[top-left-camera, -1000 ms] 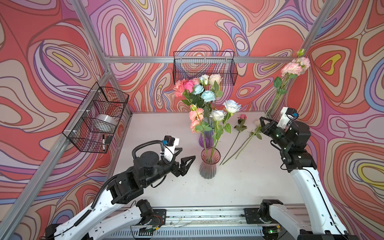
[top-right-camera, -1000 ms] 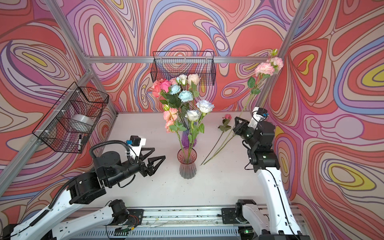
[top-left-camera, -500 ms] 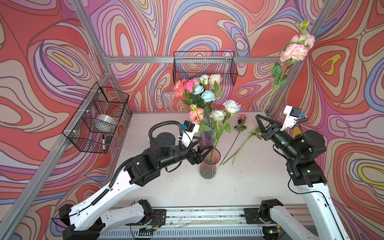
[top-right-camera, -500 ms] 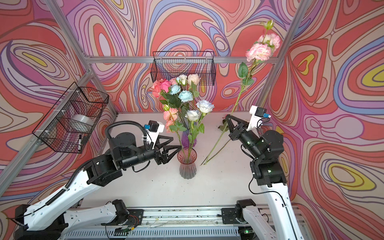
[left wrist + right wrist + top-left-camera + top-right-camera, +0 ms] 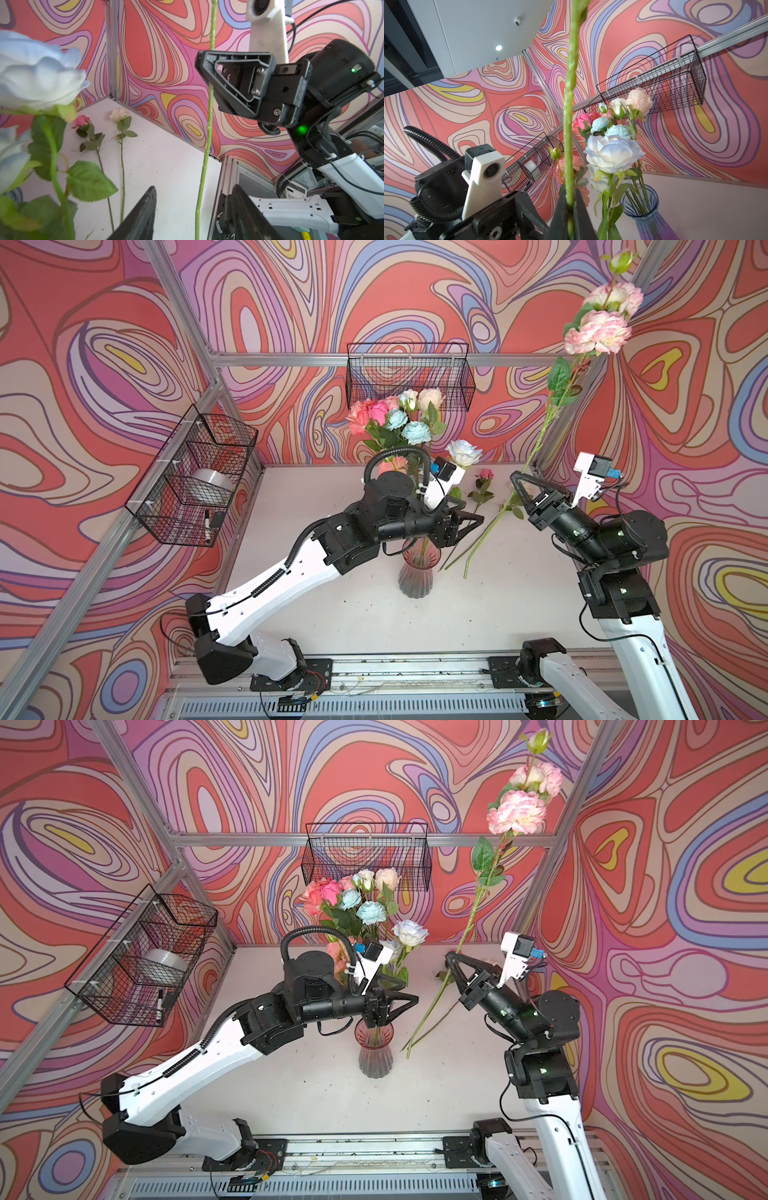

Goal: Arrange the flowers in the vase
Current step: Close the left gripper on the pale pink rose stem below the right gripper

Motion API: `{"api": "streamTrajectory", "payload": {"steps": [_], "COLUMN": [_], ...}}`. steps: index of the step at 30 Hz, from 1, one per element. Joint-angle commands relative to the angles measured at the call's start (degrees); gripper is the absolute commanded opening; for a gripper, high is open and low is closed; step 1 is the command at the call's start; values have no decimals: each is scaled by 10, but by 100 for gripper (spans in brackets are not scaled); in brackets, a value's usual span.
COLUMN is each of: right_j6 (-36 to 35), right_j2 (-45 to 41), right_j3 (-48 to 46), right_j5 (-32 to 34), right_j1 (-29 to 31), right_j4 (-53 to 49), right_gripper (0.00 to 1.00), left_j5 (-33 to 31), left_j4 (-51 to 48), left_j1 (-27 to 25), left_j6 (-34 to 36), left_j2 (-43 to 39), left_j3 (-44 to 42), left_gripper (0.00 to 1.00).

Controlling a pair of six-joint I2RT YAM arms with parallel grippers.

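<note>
A ribbed glass vase (image 5: 419, 572) (image 5: 375, 1052) stands mid-table with several flowers (image 5: 401, 425) (image 5: 359, 905) in it. My right gripper (image 5: 517, 479) (image 5: 570, 192) is shut on the green stem (image 5: 569, 128) of a long pink flower (image 5: 598, 331) (image 5: 517, 811), which rises toward the right wall. Its lower stem (image 5: 207, 135) hangs below that gripper. My left gripper (image 5: 476, 522) (image 5: 194, 187) reaches over the vase. Its jaws stand open on either side of that stem, with gaps showing on both sides. A pink bud (image 5: 82, 120) and a white rose (image 5: 119, 114) lie on the table.
A wire basket (image 5: 195, 481) on the left wall holds a tape roll and a marker. Another wire basket (image 5: 409, 377) hangs on the back wall behind the bouquet. The frame's corner post (image 5: 112, 52) stands at the back right. The arms' base rail (image 5: 395, 672) runs along the front.
The left arm has swung right from beside the vase, over it, to the held stem, its jaws narrowing. The right gripper has lifted the pink flower higher and moved forward.
</note>
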Motion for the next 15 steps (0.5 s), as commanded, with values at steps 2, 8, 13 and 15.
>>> {"api": "streamTrajectory", "payload": {"steps": [2,8,13,15], "right_j6": [11,8,1,0], "right_j2": [-4,-3,-5,-4], "right_j3": [2,-6,-14,-16], "right_j5": [-25,-36,-37,-42], "right_j1": [5,8,10,11], "right_j4": [28,24,22,23], "right_gripper": [0,0,0,0], "left_j5": [6,21,34,36], "left_j4": [-14,-42,-49,-50], "left_j1": [-6,-7,-9,-11], "left_j6": [16,17,10,12], "left_j2": [49,109,142,151], "left_j3": [73,147,181,189], "left_gripper": [55,47,40,39]}}
